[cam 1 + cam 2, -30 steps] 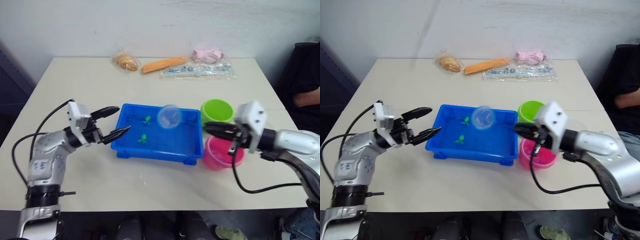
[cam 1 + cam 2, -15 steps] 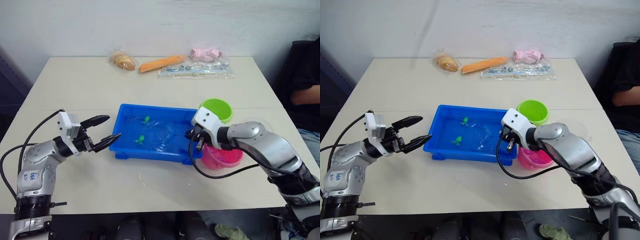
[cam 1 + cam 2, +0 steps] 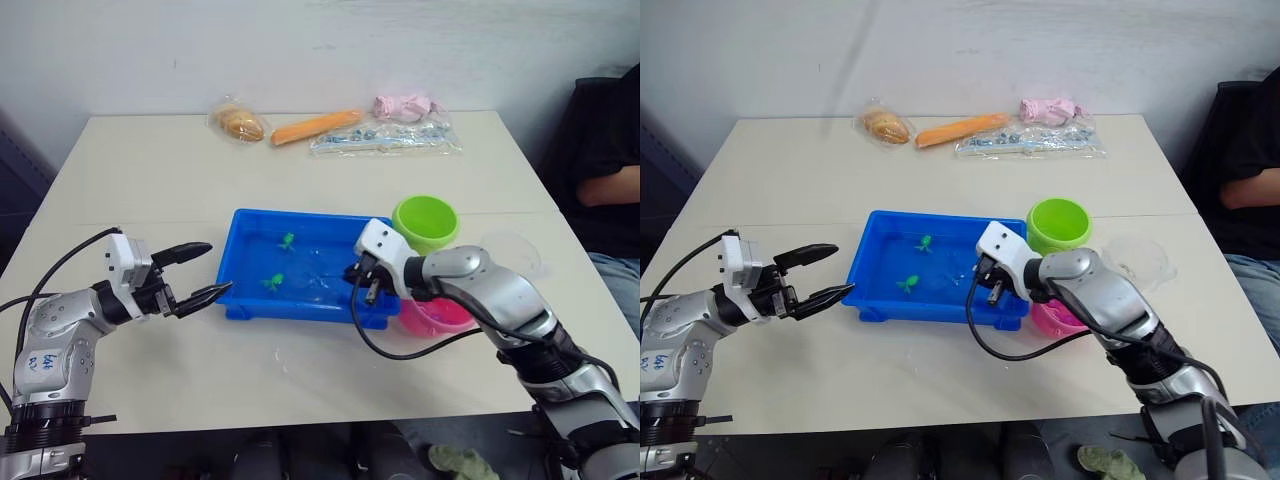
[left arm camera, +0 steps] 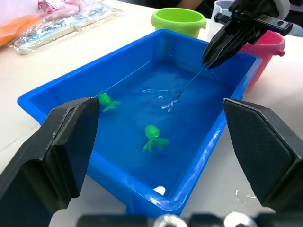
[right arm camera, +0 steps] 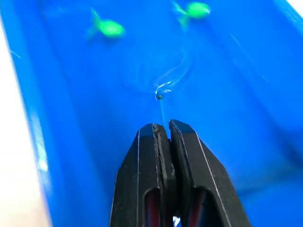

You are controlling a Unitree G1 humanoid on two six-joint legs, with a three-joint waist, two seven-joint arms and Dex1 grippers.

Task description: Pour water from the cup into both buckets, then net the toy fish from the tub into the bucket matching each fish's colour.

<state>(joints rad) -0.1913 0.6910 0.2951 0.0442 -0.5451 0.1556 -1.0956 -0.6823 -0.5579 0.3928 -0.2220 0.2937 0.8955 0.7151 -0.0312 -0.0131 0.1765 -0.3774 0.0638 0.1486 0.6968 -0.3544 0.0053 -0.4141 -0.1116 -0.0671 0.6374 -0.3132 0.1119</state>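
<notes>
The blue tub (image 3: 240,300) holds water and two green toy fish (image 3: 287,240) (image 3: 270,283). My right gripper (image 3: 356,276) hangs over the tub's right end, shut on the thin handle of the net (image 5: 161,105), whose hoop (image 5: 165,78) lies under the water short of the fish (image 5: 108,28). To the right of the tub stand the lime green bucket (image 3: 426,221) and the pink bucket (image 3: 440,315), the pink one partly behind my right arm. The clear cup (image 3: 512,254) stands right of the buckets. My left gripper (image 3: 203,272) is open just left of the tub, holding nothing.
Along the table's far edge lie a bagged bun (image 3: 240,123), an orange carrot-like item (image 3: 315,126), a clear plastic bag (image 3: 385,138) and a pink bundle (image 3: 405,104). A person in black sits at the right edge (image 3: 610,150). A black cable (image 3: 400,350) loops under my right wrist.
My right arm swung left and down, carrying the net from above the tub into the water. My left gripper, still open, drew back slightly from the tub's left rim. The camera shifted.
</notes>
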